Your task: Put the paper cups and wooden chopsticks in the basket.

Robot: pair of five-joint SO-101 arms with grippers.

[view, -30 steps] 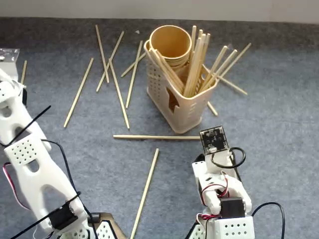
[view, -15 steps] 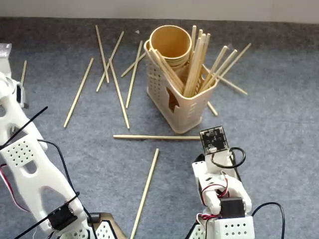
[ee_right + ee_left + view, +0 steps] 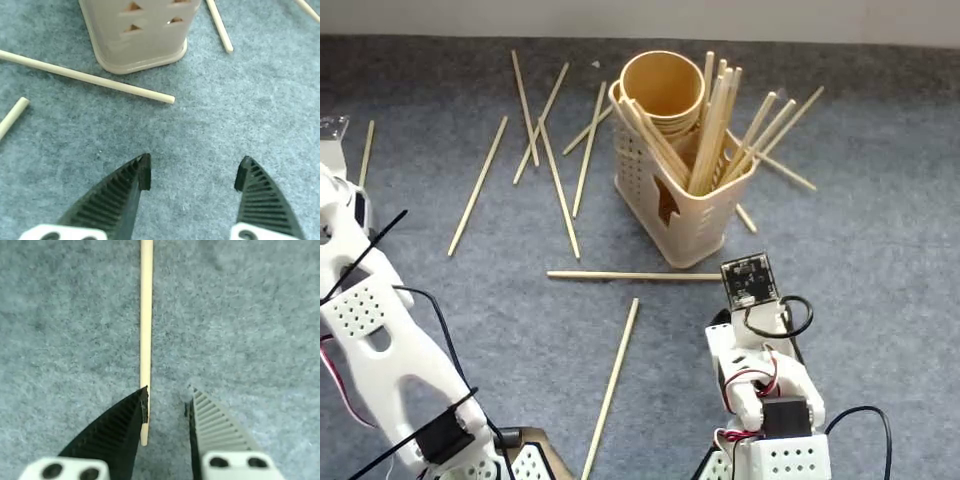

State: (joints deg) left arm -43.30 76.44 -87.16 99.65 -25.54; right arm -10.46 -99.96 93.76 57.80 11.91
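Note:
A beige slotted basket [image 3: 685,195] stands in the middle of the grey carpet, holding stacked paper cups [image 3: 663,85] and several chopsticks [image 3: 715,125]. Several more chopsticks lie loose around it. My left gripper [image 3: 168,389] is open low over the carpet at the far left. The end of one chopstick [image 3: 146,315] rests between its fingers, against the black one. That chopstick [image 3: 366,148] shows beside the left arm [image 3: 370,310]. My right gripper [image 3: 195,159] is open and empty, just short of the basket's base [image 3: 135,35], with a chopstick [image 3: 90,78] lying across in front.
Loose chopsticks fan out left of the basket [image 3: 555,165], one lies across its near side [image 3: 630,275] and one runs diagonally toward the front [image 3: 612,385]. Others stick out behind the basket on the right [image 3: 785,170]. The right arm's base [image 3: 765,400] sits at the front.
The left arm has shifted slightly left and toward the near side at the table's left edge. The right arm and the basket have not moved.

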